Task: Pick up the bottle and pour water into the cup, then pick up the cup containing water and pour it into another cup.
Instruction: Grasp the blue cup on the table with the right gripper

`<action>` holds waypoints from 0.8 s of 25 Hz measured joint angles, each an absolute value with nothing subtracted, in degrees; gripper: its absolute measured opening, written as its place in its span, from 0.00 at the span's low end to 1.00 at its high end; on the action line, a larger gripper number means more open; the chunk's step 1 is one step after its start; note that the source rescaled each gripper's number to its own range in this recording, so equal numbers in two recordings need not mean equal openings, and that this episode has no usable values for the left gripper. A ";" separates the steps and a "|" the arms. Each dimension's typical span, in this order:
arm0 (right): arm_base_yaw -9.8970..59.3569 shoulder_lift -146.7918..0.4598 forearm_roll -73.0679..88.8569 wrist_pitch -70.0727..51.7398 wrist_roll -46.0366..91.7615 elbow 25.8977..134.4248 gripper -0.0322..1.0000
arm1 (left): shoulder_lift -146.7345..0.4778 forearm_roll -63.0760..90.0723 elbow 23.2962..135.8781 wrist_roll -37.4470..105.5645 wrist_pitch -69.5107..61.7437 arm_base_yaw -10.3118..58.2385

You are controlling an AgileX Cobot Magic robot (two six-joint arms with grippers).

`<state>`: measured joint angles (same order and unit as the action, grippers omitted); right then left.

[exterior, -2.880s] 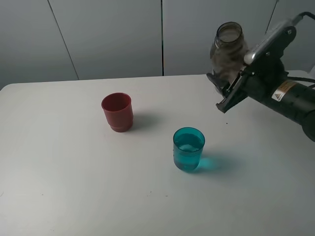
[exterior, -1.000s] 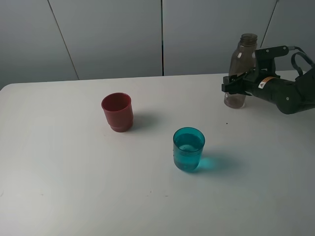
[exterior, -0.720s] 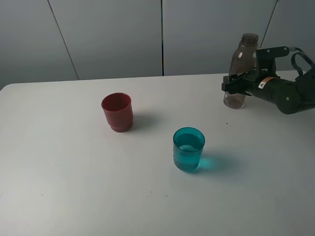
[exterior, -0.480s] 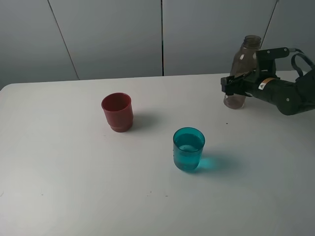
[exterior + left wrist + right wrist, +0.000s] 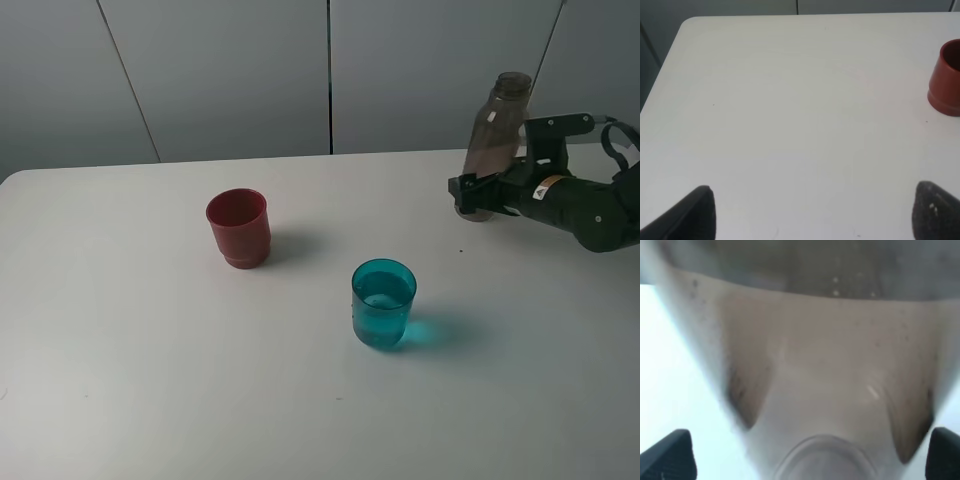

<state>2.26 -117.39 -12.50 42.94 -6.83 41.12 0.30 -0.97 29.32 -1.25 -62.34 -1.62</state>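
Hovering over the white table at far left, L gripper is showing only two dark fingertips in the left wrist view. They're sitting wide apart w/ nothing btwn them but tabletop, so it's gaping and carrying nothing. It isn't appearing in the exterior high view.

Red cup is standing upright left of centre. It's also peeking in at the edge of the left wrist view, well apart from those tips.

Teal cup is standing upright right of centre, nearer the front, w/ liquid showing partway up inside and a teal shadow falling on its right.

Bottle is sitting at the back right of the table and standing upright, base down by R gripper.

R gripper is sitting low around the bottle's bottom part. In the right wrist view the blurred bottle is filling nearly everything, w/ the fingertips out at opposite edges. Jaws are standing spread wide, not clamping. A strip of white table is showing btwn one finger and the bottle wall. On the other side it's too blurred to tell if they're touching.

R arm is reaching in from the right edge, forearm lying low and approx level just above the table, wrist pointing left.
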 joint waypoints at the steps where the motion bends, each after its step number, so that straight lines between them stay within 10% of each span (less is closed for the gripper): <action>1: 2.26 -116.66 -12.77 42.94 -6.83 40.22 1.00 | 0.30 -0.97 29.32 -1.25 -62.34 -1.62; 20: 2.26 -99.88 -28.31 36.50 -11.12 20.90 1.00 | 0.30 -0.97 29.32 -1.25 -62.34 -1.62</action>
<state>2.26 -99.88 -28.31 36.50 -11.12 20.90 0.30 -0.97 29.32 -1.25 -62.34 -1.62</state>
